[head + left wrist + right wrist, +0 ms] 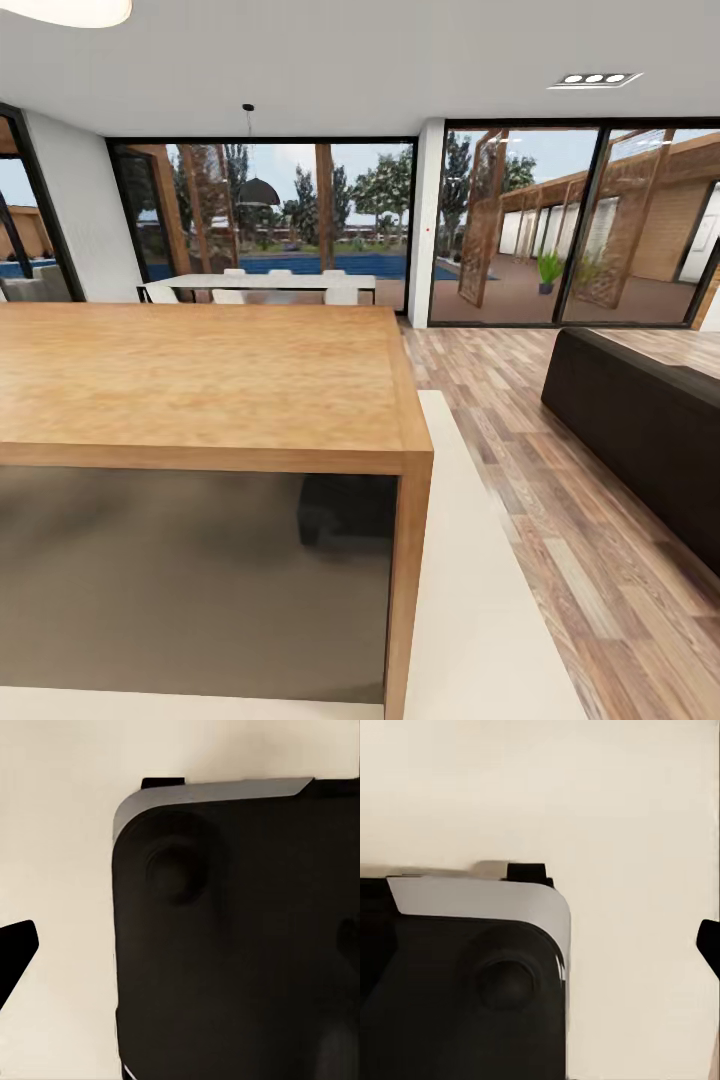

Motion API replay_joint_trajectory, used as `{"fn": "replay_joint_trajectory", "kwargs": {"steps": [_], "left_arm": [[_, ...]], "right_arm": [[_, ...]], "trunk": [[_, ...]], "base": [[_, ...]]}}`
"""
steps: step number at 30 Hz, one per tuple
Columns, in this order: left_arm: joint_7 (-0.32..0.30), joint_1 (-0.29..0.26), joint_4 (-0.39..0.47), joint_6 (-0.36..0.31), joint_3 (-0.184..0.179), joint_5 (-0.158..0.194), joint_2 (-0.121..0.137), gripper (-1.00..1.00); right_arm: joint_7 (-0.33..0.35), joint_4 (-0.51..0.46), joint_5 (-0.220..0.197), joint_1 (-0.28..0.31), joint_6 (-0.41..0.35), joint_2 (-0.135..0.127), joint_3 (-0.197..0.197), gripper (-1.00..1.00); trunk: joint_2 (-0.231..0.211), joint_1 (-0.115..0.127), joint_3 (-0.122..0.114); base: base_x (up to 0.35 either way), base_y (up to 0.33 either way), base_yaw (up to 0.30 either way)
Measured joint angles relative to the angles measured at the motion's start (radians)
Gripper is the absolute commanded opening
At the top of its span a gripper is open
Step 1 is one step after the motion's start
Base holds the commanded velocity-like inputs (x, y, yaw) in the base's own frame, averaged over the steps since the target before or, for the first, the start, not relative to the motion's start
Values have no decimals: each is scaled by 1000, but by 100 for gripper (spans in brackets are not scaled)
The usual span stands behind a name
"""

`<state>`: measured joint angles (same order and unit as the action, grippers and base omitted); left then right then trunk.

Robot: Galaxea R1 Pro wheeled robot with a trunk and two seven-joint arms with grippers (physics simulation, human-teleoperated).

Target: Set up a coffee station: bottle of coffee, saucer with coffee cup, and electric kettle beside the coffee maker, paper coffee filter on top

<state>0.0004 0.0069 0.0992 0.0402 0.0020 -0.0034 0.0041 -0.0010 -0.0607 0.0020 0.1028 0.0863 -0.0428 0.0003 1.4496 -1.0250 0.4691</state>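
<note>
Robot is travelling; thick-legged wooden bench [200, 380] is standing ahead, bare. Claw states: cannot tell. Advise turning the base toward the kitchen, skirting the dark sofa [640, 420].

Open-plan home: wooden table [200, 380], dark sofa [650, 420], glass walls [520, 225] onto pool.

Legible text, labels, brands, numbers, signs: none. Wooden table [200, 380], dark sofa [640, 420] and glazed doors [520, 220] carry no readable markings.
</note>
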Motion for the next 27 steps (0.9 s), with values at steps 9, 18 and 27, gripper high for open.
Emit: {"fn": "replay_joint_trajectory", "kwargs": {"steps": [9,18,27], "left_arm": [[2,-3,259,69,4,-2,20,100],[1,-3,294,74,6,-2,20,100],[1,-3,294,75,6,-2,21,100]], "right_arm": [[-3,-97,-7,71,169,-12,-3,100],[-4,-76,-8,70,173,-12,-3,100],[-5,-74,-8,70,174,-12,-3,100]], "trunk": [[0,0,0],[0,0,0],[0,0,0]], "base": [[0,0,146],[0,0,235],[0,0,241]]}}
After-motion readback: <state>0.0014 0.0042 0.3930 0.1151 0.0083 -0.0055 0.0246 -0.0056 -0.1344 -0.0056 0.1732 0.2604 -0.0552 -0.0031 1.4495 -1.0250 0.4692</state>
